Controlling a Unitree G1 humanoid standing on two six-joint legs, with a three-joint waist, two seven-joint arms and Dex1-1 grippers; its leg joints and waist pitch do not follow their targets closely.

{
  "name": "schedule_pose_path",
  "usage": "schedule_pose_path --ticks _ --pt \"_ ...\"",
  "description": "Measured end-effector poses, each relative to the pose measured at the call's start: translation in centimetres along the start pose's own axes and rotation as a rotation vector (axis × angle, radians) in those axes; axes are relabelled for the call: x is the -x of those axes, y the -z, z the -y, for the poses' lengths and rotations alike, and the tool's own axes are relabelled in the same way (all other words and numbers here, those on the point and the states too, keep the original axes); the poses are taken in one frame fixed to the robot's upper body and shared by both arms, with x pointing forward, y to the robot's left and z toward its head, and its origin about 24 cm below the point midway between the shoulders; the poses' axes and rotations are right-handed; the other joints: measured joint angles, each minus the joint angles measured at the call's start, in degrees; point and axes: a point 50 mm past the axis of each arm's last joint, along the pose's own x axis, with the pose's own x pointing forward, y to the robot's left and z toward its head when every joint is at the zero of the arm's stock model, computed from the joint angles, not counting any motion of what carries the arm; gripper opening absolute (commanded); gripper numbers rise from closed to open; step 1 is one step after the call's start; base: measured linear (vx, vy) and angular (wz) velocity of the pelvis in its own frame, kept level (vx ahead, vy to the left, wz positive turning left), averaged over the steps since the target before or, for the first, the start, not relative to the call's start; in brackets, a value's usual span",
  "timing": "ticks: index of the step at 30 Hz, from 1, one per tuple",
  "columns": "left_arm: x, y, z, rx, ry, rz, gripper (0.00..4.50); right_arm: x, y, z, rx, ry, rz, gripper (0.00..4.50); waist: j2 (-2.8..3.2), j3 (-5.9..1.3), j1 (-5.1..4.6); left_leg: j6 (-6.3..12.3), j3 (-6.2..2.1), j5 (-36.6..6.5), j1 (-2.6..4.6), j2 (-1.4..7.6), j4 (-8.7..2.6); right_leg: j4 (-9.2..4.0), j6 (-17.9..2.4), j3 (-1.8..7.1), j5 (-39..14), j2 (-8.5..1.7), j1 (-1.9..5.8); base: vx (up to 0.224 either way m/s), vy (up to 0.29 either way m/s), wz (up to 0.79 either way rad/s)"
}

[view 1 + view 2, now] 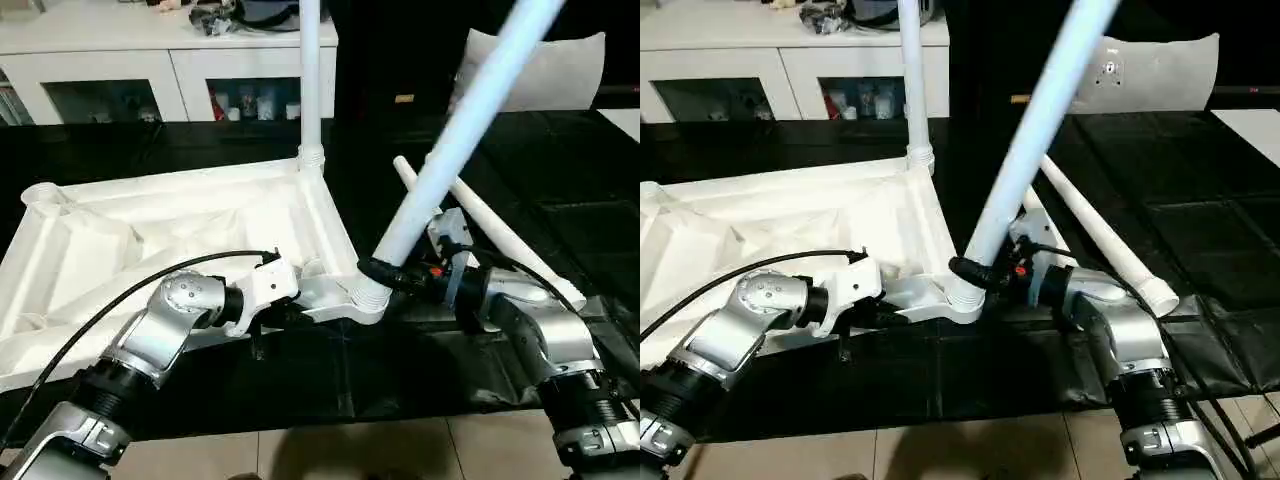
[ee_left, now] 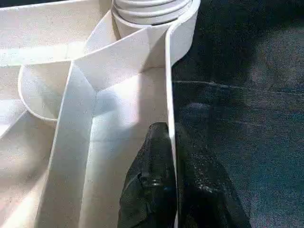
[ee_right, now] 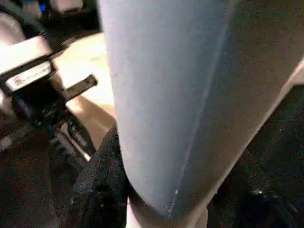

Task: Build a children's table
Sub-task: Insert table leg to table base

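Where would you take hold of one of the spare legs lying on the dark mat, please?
Grip a spare leg mid-shaft from above, jaws across its width. It lies flat and apart from the tabletop; the round shaft tapers, and the wide collar end near the right gripper should stay free for the socket.

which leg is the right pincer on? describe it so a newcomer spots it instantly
Start at the upside-down white table top on the black mat. At its near corner socket, by the right pincer, one white leg rises at a steep slant. The far-corner leg stands upright, and two loose legs lie flat on the mat; only this one leans.
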Motion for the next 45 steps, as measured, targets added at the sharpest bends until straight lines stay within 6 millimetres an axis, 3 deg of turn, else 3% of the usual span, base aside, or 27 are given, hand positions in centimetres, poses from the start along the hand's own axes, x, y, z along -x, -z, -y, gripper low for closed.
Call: schedule_pose_path --ticks 5,16,23,27,32,35,45 --pt "0.2 0.2 -0.2 -0.004 0.004 -0.006 0.00 -0.8 -0.5 0.1 0.043 -0.044 -0.055 1.86 -0.02 -0.01 -0.36 0.00 -0.01 0.00 0.00 0.00 0.00 -0.04 0.01 -0.01 -0.01 0.00 -0.03 0.000 0.000 0.00" --pt "0.2 0.2 -1.1 -0.017 0.044 -0.017 0.00 -1.3 -0.9 0.4 0.064 -0.105 -0.107 1.86 -0.28 -0.14 -0.10 -0.01 -0.08 0.00 0.02 0.21 0.00 -0.04 -0.10 -0.43 0.03 -0.01 0.07 0.000 0.000 0.00" --pt "0.2 0.4 -1.2 0.002 0.043 -0.023 0.00 -1.5 -0.7 0.3 0.056 -0.090 -0.104 1.86 -0.29 -0.14 -0.17 -0.04 -0.18 -0.01 0.48 0.41 0.00 -0.07 -0.18 -0.84 -0.03 -0.02 0.36 0.000 0.000 0.00" --pt "0.6 0.6 -1.0 0.094 -0.026 -0.032 0.00 -2.6 -0.4 0.0 0.012 0.013 -0.057 1.86 -0.45 -0.06 -0.87 -0.19 -0.23 0.06 0.60 0.47 -0.04 -0.08 -0.24 -1.01 -0.12 -0.03 0.42 0.000 0.000 0.00" --pt "0.0 0.1 0.0 0.233 -0.177 -0.022 0.00 -4.8 -0.7 0.1 -0.060 0.218 -0.014 1.86 -0.57 0.02 -3.15 -0.32 -0.42 0.14 0.52 0.52 -0.18 -1.00 -0.28 -1.48 -0.24 -0.07 0.43 0.000 0.000 0.00" --pt "-0.7 -0.7 0.4 0.275 -0.266 -0.035 0.00 -6.0 -1.1 0.5 -0.074 0.307 -0.019 1.86 -0.63 0.03 -3.76 -0.31 -0.55 0.14 0.34 0.56 -0.19 -1.67 -0.30 -1.79 -0.24 -0.10 0.43 0.000 0.000 0.00" --pt "-1.9 -2.2 0.8 0.301 -0.408 -0.079 0.00 -8.0 -2.1 1.2 -0.097 0.441 -0.045 1.86 -1.30 0.06 -3.48 -0.31 -0.53 0.14 0.13 0.79 -0.27 -1.88 -0.46 -2.19 -0.16 -0.14 0.38 0.000 0.000 0.00"
